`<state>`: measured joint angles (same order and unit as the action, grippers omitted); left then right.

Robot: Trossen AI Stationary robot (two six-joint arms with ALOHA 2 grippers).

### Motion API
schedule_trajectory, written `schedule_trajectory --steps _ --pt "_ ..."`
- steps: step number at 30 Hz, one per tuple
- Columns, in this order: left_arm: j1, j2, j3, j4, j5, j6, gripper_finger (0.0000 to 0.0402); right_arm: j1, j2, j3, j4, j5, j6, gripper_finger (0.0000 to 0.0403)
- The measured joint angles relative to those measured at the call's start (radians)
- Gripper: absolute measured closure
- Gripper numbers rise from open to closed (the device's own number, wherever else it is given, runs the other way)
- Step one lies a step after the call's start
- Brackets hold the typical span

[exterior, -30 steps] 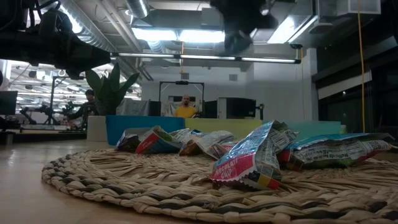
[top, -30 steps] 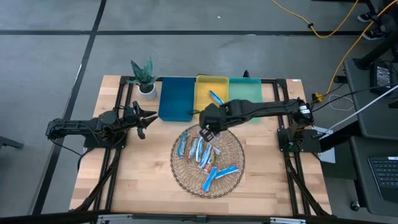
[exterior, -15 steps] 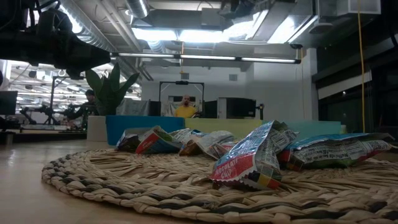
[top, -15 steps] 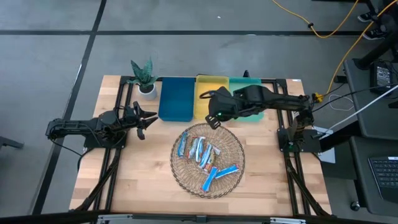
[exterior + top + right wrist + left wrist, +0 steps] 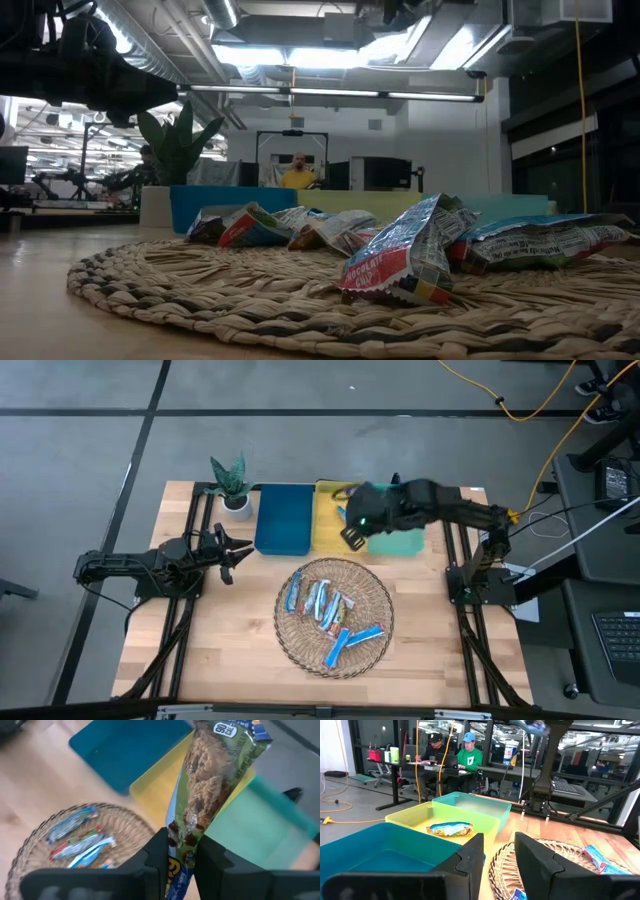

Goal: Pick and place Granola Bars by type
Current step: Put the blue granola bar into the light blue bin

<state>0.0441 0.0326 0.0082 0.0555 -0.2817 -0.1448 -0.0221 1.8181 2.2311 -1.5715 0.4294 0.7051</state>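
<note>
My right gripper [image 5: 352,534] hangs above the border of the yellow tray [image 5: 327,515] and the green tray [image 5: 402,543], shut on a granola bar [image 5: 210,775] with a green-brown wrapper and a blue end. Several blue and silver bars [image 5: 322,604] lie in the round wicker basket [image 5: 380,592]; the low view shows them [image 5: 400,262] heaped on the weave. One more bar [image 5: 450,828] lies on the yellow tray's floor [image 5: 422,817]. My left gripper [image 5: 236,550] waits open over the table's left side, beside the blue tray [image 5: 283,517]. My right gripper pinches the bar's lower end [image 5: 186,831] between its two fingers [image 5: 159,851]. The bar runs along the fingers and sticks out beyond their tips, lifted clear above the trays. Its far end [image 5: 231,732] is free.
A small potted plant [image 5: 232,485] stands at the far left corner beside the blue tray. The three trays sit in a row along the far edge, the basket in the middle. Bare wood lies near and left of the basket. People sit at desks beyond the table [image 5: 470,757].
My right gripper has risen from the basket's far rim and moved toward the far edge and to the right, carrying the bar from over the basket to over the yellow and green trays. The left arm has kept still.
</note>
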Motion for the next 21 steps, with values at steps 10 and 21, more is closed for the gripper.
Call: schedule_trajectory --steps 10,21 --pt "0.000 0.000 0.000 0.000 0.009 -0.003 0.0297 -0.242 -0.153 -0.053 0.002 0.027 -0.180 0.0327" --pt "0.000 0.000 0.000 -0.003 0.017 -0.028 0.0297 -0.427 -0.319 -0.363 0.034 0.015 -0.217 0.0327"
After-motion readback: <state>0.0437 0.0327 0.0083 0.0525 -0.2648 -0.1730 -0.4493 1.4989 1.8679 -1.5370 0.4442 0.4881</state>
